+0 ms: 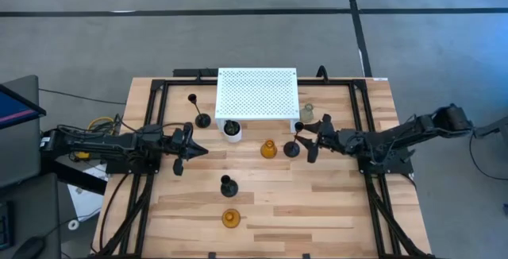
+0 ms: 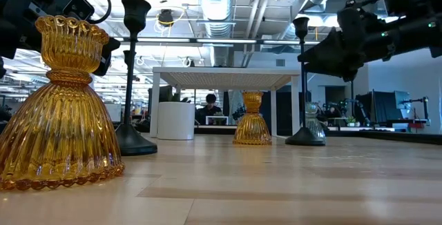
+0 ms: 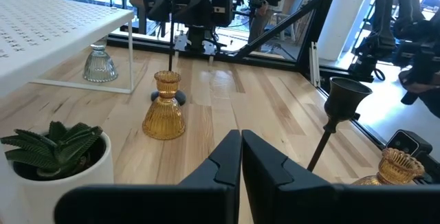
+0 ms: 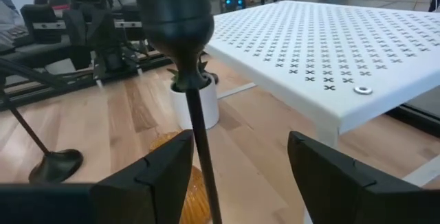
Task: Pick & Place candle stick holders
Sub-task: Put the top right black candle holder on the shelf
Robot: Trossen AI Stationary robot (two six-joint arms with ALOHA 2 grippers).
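Observation:
A tall black candle stick holder stands on its round base right of the middle, its thin stem between the open fingers of my right gripper, nearer one finger. An amber holder stands beside it, and a clear glass one by the shelf's right leg. Another black holder stands far left, a third black one and a second amber one nearer the front. My left gripper hovers shut at the table's left, holding nothing. My right gripper comes in level from the table's right, its fingers on either side of the black holder's stem, below the cup. One finger stands right beside the stem; I cannot tell whether it touches. The holder stands upright on the table.
A white perforated shelf stands on legs at the far middle. A small white pot with a green plant sits at its front left corner. Black frame rails run along both sides of the wooden table.

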